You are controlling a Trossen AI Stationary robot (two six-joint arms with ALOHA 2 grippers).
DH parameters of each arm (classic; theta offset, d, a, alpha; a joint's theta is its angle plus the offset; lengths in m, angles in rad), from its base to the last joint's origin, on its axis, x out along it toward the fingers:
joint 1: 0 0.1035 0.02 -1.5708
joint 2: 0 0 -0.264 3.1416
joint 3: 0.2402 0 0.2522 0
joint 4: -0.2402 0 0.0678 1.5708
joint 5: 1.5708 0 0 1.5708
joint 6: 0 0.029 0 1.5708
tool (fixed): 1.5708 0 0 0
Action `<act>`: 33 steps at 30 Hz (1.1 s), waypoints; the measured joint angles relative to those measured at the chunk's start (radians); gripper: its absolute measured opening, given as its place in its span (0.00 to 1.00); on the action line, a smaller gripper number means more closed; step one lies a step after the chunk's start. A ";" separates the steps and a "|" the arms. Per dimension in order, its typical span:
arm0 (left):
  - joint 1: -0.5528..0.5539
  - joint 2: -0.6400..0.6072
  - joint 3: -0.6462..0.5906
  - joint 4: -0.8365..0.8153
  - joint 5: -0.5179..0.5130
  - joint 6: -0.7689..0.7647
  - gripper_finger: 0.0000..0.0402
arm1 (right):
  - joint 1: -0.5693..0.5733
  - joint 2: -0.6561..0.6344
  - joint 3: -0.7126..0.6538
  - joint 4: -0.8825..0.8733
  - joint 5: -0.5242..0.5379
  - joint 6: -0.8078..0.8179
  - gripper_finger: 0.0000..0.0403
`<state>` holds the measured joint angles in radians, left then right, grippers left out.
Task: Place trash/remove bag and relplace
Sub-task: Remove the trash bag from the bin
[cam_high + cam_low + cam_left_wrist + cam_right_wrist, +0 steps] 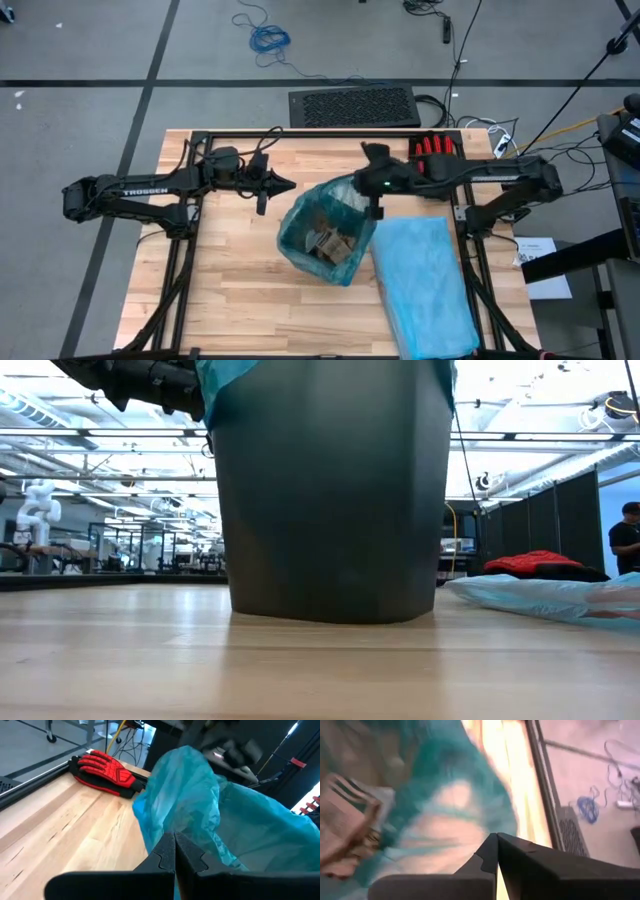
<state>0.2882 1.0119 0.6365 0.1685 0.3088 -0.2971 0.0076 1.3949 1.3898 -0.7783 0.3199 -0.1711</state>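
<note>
Seemingly at bag removal, the right tool (373, 212), pinched empty, hangs over the bag (340, 200) rim; next it must open and grasp the liner.

Teal-green bag (330, 215), brown trash (330, 243), pale-blue plastic bag (425, 280), red glove (107, 767).

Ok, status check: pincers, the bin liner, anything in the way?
Both pincers shut, empty: left pincer off the bin, right pincer at its rim. Teal bag lines the bin, trash inside. Pale blue bag flat alongside.
</note>
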 joint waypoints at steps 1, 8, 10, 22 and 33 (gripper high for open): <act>0.000 0.000 0.000 -0.002 0.000 0.004 0.00 | 0.009 -0.018 0.009 -0.014 -0.001 0.001 0.00; 0.000 0.000 0.000 -0.031 -0.025 0.016 0.00 | 0.113 -0.129 0.042 -0.142 0.031 0.052 0.00; 0.000 0.000 0.000 -0.031 -0.026 0.015 0.00 | 0.148 -0.150 0.044 -0.218 0.001 0.106 0.00; 0.000 0.000 0.000 -0.028 -0.027 -0.009 0.00 | 0.343 -0.155 -0.126 -0.376 -0.153 0.471 0.00; 0.000 0.000 0.000 -0.027 -0.029 -0.011 0.00 | 0.252 -0.155 -0.329 0.000 0.041 0.466 0.00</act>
<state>0.2884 1.0121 0.6365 0.1410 0.2794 -0.3084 0.2595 1.2404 1.0609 -0.7782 0.3604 0.2946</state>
